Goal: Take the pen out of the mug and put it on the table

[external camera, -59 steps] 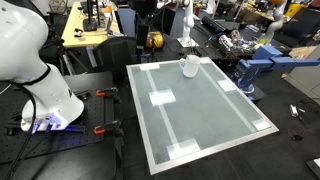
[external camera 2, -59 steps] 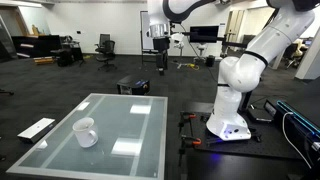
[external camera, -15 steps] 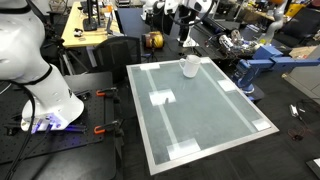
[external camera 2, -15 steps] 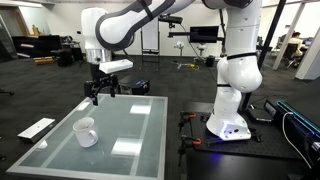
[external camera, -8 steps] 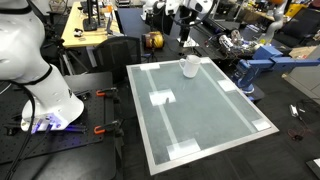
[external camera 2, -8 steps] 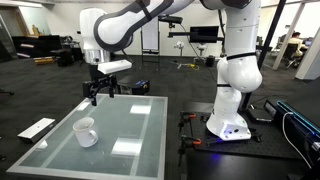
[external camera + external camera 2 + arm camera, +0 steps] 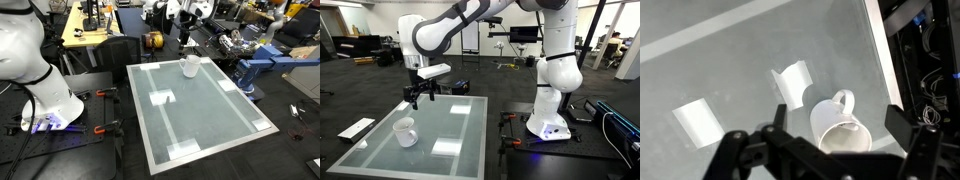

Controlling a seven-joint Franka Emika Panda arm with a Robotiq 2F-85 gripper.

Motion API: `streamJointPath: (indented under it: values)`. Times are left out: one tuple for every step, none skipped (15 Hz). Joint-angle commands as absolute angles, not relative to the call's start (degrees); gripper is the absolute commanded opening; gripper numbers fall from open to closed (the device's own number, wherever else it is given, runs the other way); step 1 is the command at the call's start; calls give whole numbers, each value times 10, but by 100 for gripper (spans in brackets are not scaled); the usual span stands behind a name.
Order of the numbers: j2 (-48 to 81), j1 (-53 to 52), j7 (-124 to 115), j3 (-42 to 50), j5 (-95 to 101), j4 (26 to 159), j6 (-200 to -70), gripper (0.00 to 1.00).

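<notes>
The white mug stands near a far edge of the pale grey-green table; it also shows in an exterior view. In the wrist view the mug stands upright, handle away from the camera, on the table. The pen cannot be made out; only a small dark mark shows inside the mug's rim. My gripper is open and empty, hovering above and a little behind the mug. In the wrist view its two fingers straddle the mug from above.
White light reflections show on the tabletop. The robot's white base stands beside the table. A yellowish wooden workbench and a blue machine stand beyond the table. A black box sits on the floor.
My gripper has sunk slightly toward the mug over the last second. The mug has not moved.
</notes>
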State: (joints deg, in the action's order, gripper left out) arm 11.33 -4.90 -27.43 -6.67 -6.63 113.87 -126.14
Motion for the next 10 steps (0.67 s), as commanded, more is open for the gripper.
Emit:
streamJointPath:
  values:
    - [149, -61, -277, -51, -61, 1096, -1248, 100]
    - [158, -60, -270, -50, -65, 1087, -1245, 100]
    - [167, -58, -263, -50, -72, 1075, -1242, 100]
    - [177, -58, -261, -49, -75, 1064, -1241, 100]
    - [188, -57, -259, -48, -78, 1051, -1237, 100]
    - [199, -56, -254, -48, -83, 1037, -1232, 100]
    - [210, -56, -251, -48, -86, 1024, -1229, 100]
    - [221, -56, -251, -48, -88, 1010, -1223, 100]
    - [231, -55, -247, -47, -91, 997, -1217, 100]
    - [241, -55, -244, -46, -93, 984, -1210, 100]
